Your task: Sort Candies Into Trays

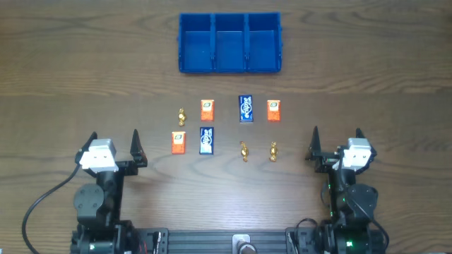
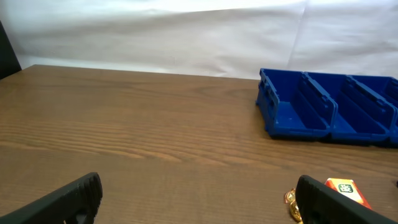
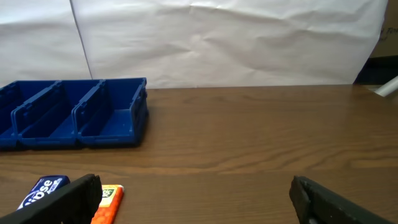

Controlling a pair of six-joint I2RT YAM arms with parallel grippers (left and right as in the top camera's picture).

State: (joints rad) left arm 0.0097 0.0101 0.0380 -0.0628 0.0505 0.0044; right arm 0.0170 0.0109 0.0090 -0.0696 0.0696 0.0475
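Observation:
A blue tray (image 1: 230,69) with three empty compartments stands at the back middle of the table. In front of it lie three orange candies (image 1: 207,109), two blue bars (image 1: 246,108) and three gold-wrapped candies (image 1: 244,151), in two loose rows. My left gripper (image 1: 115,134) stands open near the front, left of the candies, holding nothing. My right gripper (image 1: 337,131) is open too, right of the candies. The left wrist view shows the tray (image 2: 323,121), an orange candy (image 2: 347,188) and a gold one (image 2: 290,200). The right wrist view shows the tray (image 3: 106,130), a blue bar (image 3: 42,188) and an orange candy (image 3: 112,196).
The wooden table (image 1: 381,77) has bare room on both sides of the tray and between the candies and the arms' bases. A white backdrop (image 3: 217,43) rises behind the table's far edge.

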